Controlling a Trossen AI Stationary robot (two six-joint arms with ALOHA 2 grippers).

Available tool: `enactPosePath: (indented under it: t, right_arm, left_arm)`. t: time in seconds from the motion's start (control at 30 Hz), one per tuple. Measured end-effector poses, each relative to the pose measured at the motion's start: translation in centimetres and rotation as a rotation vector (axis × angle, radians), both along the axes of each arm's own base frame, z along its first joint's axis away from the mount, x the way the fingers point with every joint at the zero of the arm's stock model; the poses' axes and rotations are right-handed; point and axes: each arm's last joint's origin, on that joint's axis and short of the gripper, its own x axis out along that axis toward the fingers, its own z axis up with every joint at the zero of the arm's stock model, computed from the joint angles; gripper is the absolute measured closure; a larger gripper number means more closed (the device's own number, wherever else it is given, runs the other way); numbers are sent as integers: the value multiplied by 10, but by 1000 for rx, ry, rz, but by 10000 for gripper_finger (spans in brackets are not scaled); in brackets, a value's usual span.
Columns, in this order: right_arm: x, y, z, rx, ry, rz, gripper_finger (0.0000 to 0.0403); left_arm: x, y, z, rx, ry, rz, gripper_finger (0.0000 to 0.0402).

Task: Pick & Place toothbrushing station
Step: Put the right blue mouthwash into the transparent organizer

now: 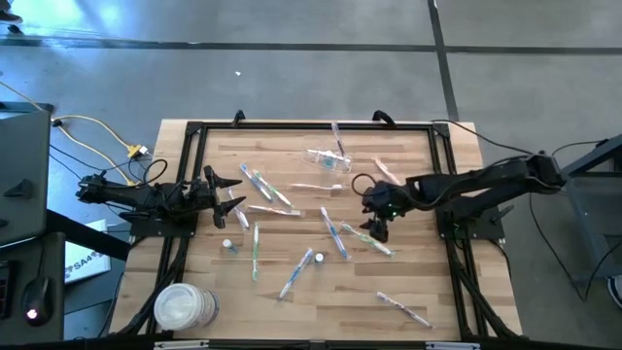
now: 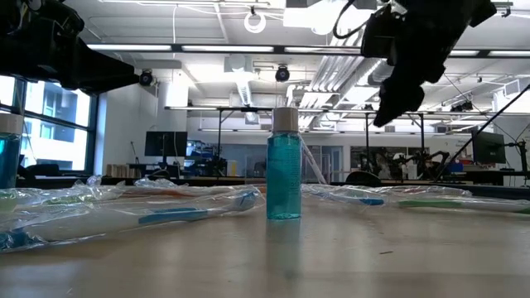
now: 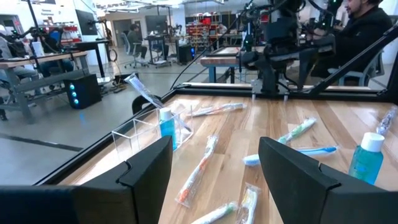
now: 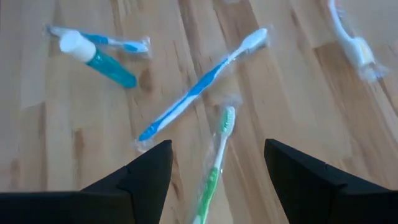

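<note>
Right claw (image 1: pixel 377 229): released, empty, hanging over the middle-right of the table (image 1: pixel 428 272), directly above a wrapped green toothbrush (image 4: pixel 214 163) with a blue toothbrush (image 4: pixel 198 93) just beside it.
Left claw (image 1: pixel 230 193): released, empty, waiting well up at the table's left side.
Step in hand: judged to be the reach for a brush, not yet gripped.
Doing it well: drop straight down, straddle the green handle across its width, clear of the blue brush's wrapper, and close only once the fingers are level with the wood.
Risk: slick wrappers may slide or drag a neighbour.
Clear cup (image 1: pixel 326 157): at the far middle of the table, with a brush leaning in it; exact contents unclear.
Blue bottle (image 2: pixel 284 164): upright, capped, liquid nearly to the neck.
Other brushes: scattered loose across the table.
</note>
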Motion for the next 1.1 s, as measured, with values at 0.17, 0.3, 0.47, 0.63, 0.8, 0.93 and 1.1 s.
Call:
enactPosePath:
  t: [0.17, 0.3, 0.47, 0.63, 0.8, 0.93, 1.1]
  right_arm:
    - [13, 7, 0, -66, -98, 109, 156]
    - [16, 10, 2, -67, -146, 140, 156]
    - [24, 22, 14, -57, -315, 241, 156]
    - [31, 48, 16, -157, -439, 425, 156]
    - [39, 57, 5, -224, -444, 464, 156]
    - [56, 59, 0, -262, -436, 488, 156]
    - [78, 66, -2, -295, -357, 576, 156]
  left_arm:
    - [0, 0, 0, 0, 0, 0, 162]
    - [0, 0, 0, 0, 0, 0, 162]
    - [0, 0, 0, 6, 2, 4, 162]
    - [0, 0, 0, 7, 1, 11, 162]
    - [0, 0, 0, 7, -1, 15, 162]
    - [0, 1, 0, 6, -1, 24, 162]
    - [0, 1, 0, 17, 0, 28, 162]
